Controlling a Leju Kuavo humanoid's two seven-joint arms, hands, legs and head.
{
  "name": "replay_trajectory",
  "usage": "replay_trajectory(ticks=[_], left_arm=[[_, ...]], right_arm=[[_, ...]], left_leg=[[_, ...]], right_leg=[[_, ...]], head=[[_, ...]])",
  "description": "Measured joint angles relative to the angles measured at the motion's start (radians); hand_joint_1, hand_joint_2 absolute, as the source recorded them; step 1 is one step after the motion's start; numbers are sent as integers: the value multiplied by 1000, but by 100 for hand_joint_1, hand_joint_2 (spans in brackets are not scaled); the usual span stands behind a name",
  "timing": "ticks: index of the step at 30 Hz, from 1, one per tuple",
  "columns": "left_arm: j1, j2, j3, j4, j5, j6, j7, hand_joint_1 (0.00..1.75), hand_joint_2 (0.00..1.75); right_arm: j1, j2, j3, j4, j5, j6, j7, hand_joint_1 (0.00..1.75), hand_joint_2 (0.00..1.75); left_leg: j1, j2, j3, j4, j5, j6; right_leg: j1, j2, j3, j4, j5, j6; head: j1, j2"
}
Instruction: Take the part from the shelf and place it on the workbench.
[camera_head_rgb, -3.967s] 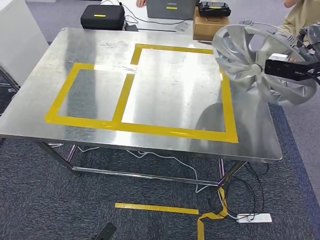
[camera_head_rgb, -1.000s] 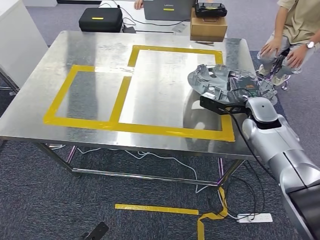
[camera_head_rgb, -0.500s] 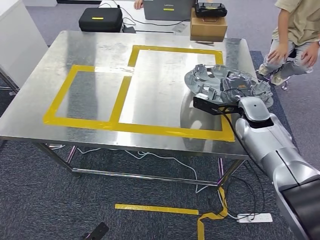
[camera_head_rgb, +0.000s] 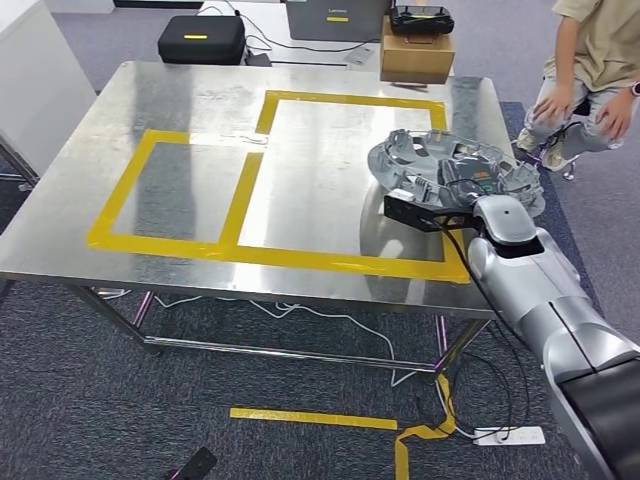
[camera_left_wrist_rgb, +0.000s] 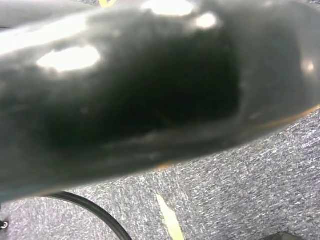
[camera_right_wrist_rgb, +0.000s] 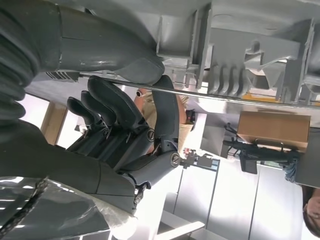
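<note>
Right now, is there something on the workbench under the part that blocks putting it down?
Nothing visible does. The right hand holds the part over the right end of the workbench, and the steel below it looks bare except for yellow tape.

Bare workbench left of part

The right hand is largely concealed in the head view by the part and the wrist. The part is cut off by the right wrist picture's edges. A person is cropped at the head view's corner. The left wrist view is blurred; its hand cannot be made out.
</note>
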Motion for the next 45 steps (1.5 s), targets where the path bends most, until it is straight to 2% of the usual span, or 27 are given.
replay_trajectory(ticks=[15,31,45], left_arm=[[22,13,0,0,-22,-6,7,0,0],[43,27,0,0,-28,-21,5,0,0],[54,27,0,0,-29,-19,5,0,0]], right_arm=[[33,16,-7,3,3,13,-2,175,175],[37,112,-7,24,16,9,-13,175,175],[43,127,-7,27,17,8,-23,175,175]], left_leg=[[0,0,0,0,0,0],[0,0,0,0,0,0],[0,0,0,0,0,0]], right_leg=[[0,0,0,0,0,0],[0,0,0,0,0,0],[0,0,0,0,0,0]], head=[[0,0],[0,0],[0,0]])
